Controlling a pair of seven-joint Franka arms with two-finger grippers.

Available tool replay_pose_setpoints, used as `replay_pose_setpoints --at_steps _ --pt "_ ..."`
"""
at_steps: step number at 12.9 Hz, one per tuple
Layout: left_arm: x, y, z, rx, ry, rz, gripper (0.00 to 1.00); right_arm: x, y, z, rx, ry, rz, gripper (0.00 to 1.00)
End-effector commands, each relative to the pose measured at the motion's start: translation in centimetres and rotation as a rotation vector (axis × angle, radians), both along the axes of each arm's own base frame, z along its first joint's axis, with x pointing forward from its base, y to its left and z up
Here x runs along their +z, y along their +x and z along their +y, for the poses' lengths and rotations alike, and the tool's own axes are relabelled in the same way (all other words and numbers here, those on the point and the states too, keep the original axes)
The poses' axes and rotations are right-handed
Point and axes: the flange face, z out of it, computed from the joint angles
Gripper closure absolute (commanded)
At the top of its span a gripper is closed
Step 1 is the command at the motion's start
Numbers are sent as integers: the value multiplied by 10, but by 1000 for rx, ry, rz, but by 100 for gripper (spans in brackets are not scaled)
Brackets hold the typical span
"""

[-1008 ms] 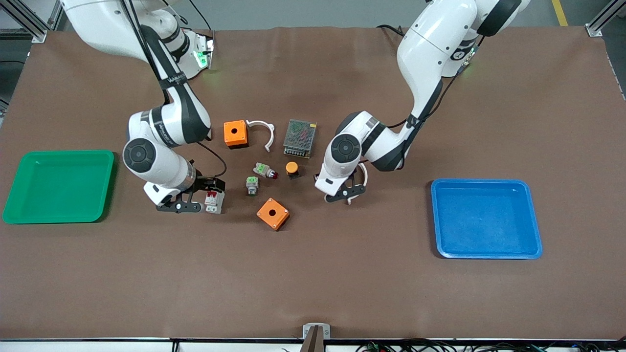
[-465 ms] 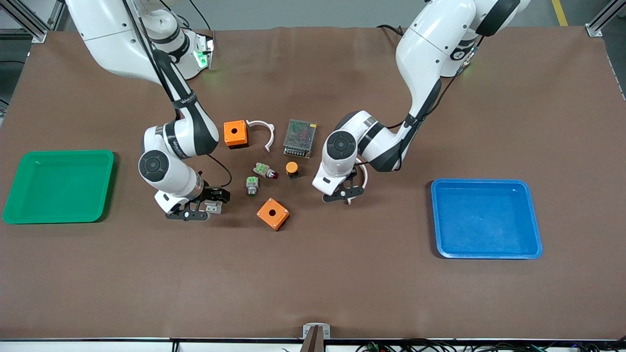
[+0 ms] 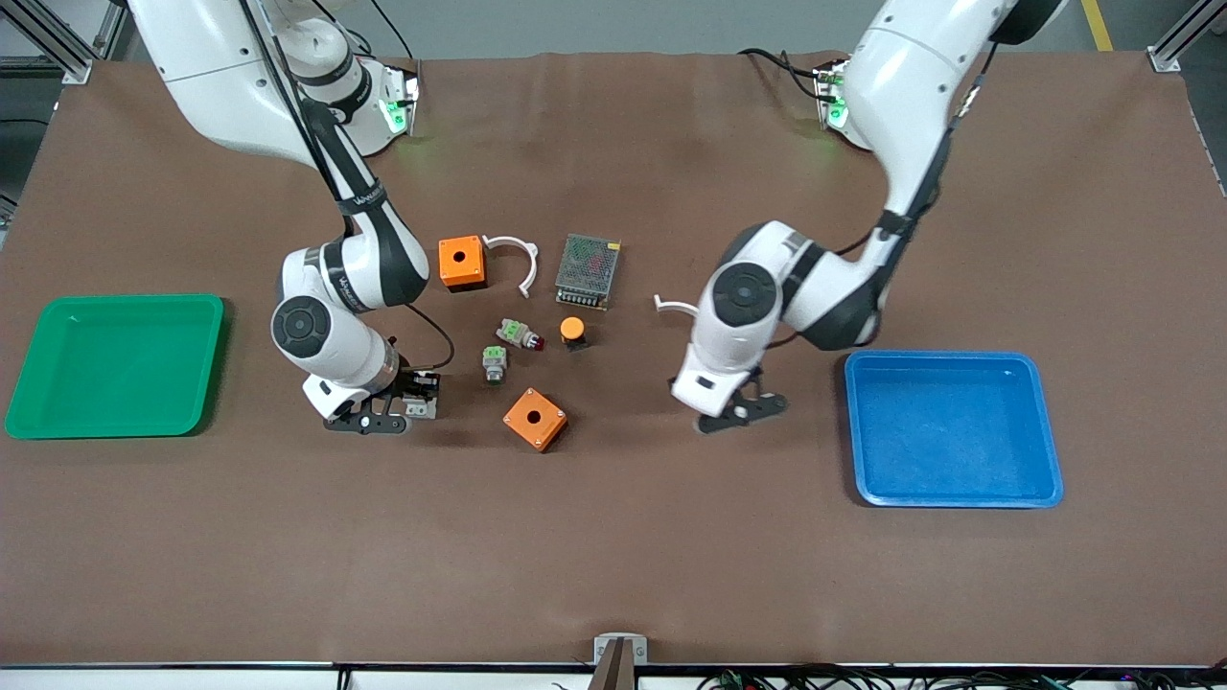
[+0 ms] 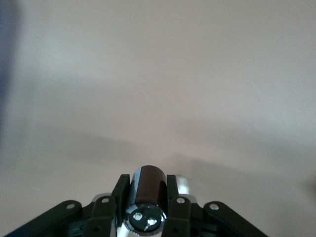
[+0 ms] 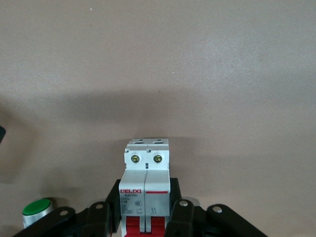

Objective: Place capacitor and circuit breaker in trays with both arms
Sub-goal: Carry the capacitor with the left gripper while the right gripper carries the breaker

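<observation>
Front view: the right hand sits low over the worktop near the green tray, fingers closed on the circuit breaker. The left hand hangs over bare worktop close to the blue tray; the capacitor is not discernible here. Both trays look empty, so I judge both pick-ups done and both placements left. Between the arms lie two orange button boxes, two white clips, two green-topped switches, one power supply and one orange-capped button.

Left wrist view: fingers clamp the black capacitor above the worktop.

Right wrist view: fingers grip the breaker, its red part between them; one green-topped switch is alongside.
</observation>
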Motion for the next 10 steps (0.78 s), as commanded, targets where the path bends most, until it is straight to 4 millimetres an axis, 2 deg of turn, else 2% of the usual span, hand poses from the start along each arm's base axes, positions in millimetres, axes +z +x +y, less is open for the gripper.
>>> replay_pose_setpoints --at_steps 1,3,4,5,7,8,9,10 --pt "27 19 67 -15 34 5 99 6 4 -2 -27 10 -1 81" --pt "35 37 110 -6 28 0 99 18 7 -10 -33 12 -7 82" --pt "33 42 124 -14 30 3 99 35 11 -19 -38 13 3 82" --pt "29 50 148 -8 32 10 99 60 20 -36 -55 13 29 82" --pt "13 64 200 -20 40 37 99 115 36 -84 -74 9 111 82" --pt "8 66 225 -42 39 50 99 140 42 -117 -47 9 164 82" --pt "3 66 240 -68 40 65 99 166 49 -166 -25 9 193 82" --pt "-3 65 248 -83 41 78 99 182 50 -210 -2 11 202 82"
